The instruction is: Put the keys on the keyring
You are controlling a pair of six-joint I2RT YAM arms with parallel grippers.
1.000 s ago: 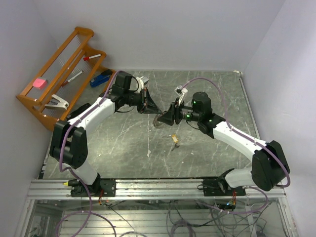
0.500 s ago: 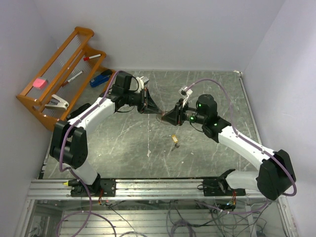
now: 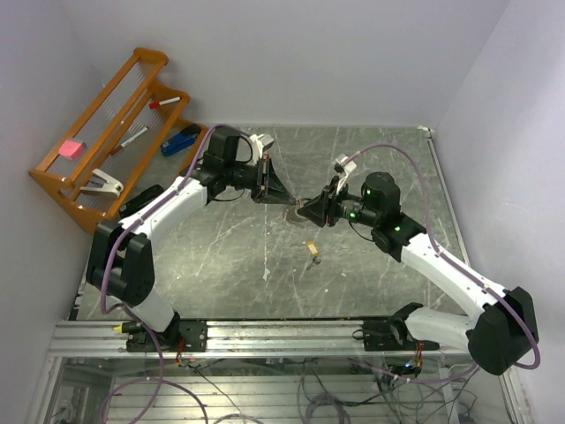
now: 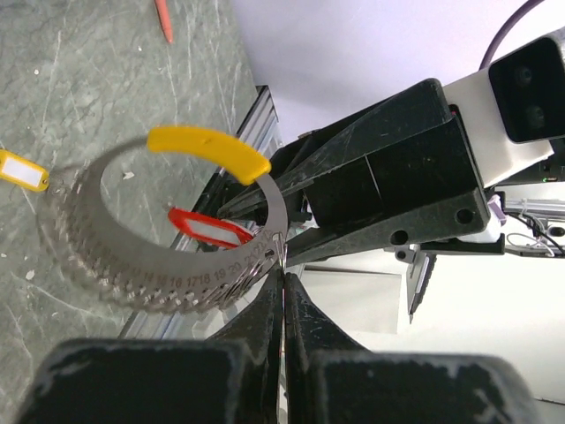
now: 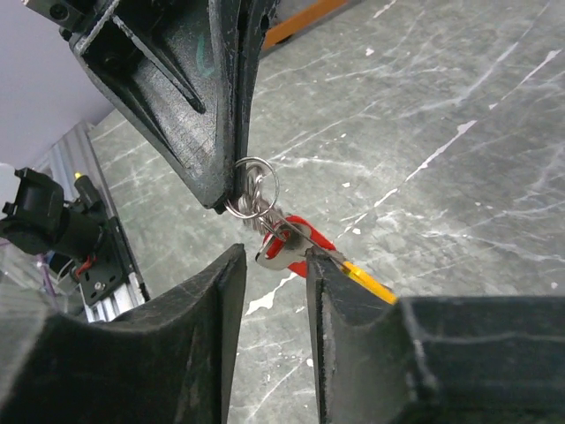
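Keyring [image 4: 101, 265] hangs in the air over the middle of the bench [image 3: 221, 265], a little toward the far edge. It is pinched at its thin end by the left gripper [image 4: 283, 278], whose fingers are pressed together on it. The loop stands on edge with its open face turned toward the left wrist camera, and the curved yellow tag [image 4: 207, 146] caps its top. The band is grey metal, ridged like beads along the outer rim, with small numbers stamped along the lower arc. A plain thin strip runs from the tag down to the pinch.

The red-headed key [image 4: 210, 230] shows through the loop, its long axis lying nearly level across the opening. From the right wrist it dangles just under the ring, its metal part between the fingers of the right gripper [image 5: 274, 261], which stand parted on either side.

The yellow key [image 3: 312, 250] lies flat on the bench, nearer the near edge than the ring and apart from it, its long axis running roughly far to near. A thin red stick [image 4: 164, 19] lies farther off on the bench.

The two arms meet tip to tip at the ring, well apart from every edge of the bench. A wooden rack [image 3: 97, 132] sits at the far-left corner.
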